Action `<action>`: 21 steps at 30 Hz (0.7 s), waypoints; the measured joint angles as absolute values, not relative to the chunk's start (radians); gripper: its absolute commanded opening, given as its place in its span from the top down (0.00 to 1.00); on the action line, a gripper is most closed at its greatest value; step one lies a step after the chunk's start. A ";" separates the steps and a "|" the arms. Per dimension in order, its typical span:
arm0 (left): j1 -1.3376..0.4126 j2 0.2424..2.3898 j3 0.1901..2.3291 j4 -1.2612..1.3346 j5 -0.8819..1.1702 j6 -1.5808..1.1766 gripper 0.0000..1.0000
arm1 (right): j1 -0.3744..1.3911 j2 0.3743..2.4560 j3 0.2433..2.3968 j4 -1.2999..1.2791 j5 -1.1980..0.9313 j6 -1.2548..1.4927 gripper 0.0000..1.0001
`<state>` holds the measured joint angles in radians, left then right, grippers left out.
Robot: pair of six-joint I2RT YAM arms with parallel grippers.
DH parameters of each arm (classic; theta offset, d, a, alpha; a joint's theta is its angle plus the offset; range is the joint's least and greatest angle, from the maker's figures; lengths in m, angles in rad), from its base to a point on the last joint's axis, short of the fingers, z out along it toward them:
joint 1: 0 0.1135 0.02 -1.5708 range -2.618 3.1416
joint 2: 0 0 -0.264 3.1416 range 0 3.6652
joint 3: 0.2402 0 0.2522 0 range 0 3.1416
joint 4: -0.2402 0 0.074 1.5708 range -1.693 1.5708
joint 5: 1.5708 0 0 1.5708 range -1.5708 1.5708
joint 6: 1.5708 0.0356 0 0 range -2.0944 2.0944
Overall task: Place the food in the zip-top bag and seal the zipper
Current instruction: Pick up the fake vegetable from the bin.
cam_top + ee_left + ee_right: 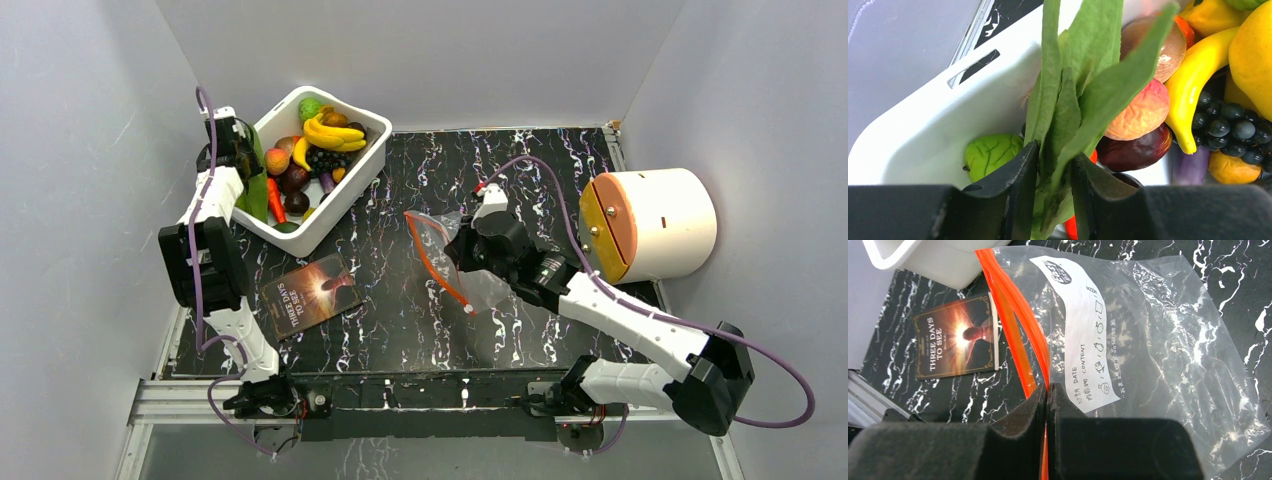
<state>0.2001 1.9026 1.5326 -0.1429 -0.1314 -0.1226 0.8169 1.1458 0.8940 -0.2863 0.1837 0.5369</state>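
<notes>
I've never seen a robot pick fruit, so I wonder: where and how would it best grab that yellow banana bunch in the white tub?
Probably across the middle of the banana bunch, squeezing its narrow width, coming from straight above. It lies on top of the pile, and the walls of the white tub and the neighbouring fruit block the sides.

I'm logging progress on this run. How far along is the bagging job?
Early. Done: the right hand is pinched on the zipper at the mouth of the zip-top bag, which looks empty. In hand: the left hand is still part open around the leafy vegetable over the white tub. Left: that piece and the other food in the tub must go into the bag, then sealing the zipper.
</notes>
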 measured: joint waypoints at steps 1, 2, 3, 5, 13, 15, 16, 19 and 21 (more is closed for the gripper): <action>0.200 1.897 1.528 -0.144 -0.133 -0.129 0.74 | 0.817 1.139 0.894 -0.288 0.184 0.542 1.00; 0.200 1.894 1.527 -0.144 -0.134 -0.132 0.74 | 0.817 1.119 0.894 -0.289 0.184 0.550 1.00; 0.200 1.887 1.526 -0.150 -0.137 -0.139 0.75 | 0.817 1.118 0.894 -0.289 0.184 0.550 1.00; 0.200 1.875 1.522 -0.159 -0.140 -0.148 0.75 | 0.817 1.096 0.894 -0.289 0.184 0.554 1.00; 0.200 1.784 1.505 -0.174 -0.126 -0.195 0.75 | 0.817 1.082 0.894 -0.291 0.176 0.587 1.00; 0.200 1.753 1.502 -0.172 -0.116 -0.207 0.75 | 0.817 1.082 0.894 -0.292 0.172 0.599 1.00; 0.200 1.739 1.498 -0.172 -0.112 -0.210 0.75 | 0.817 1.082 0.894 -0.292 0.169 0.604 1.00; 0.200 1.674 1.463 -0.177 -0.094 -0.224 0.76 | 0.817 1.081 0.888 -0.288 0.160 0.615 1.00; 0.200 1.626 1.434 -0.179 -0.083 -0.236 0.76 | 0.817 1.082 0.881 -0.287 0.154 0.627 1.00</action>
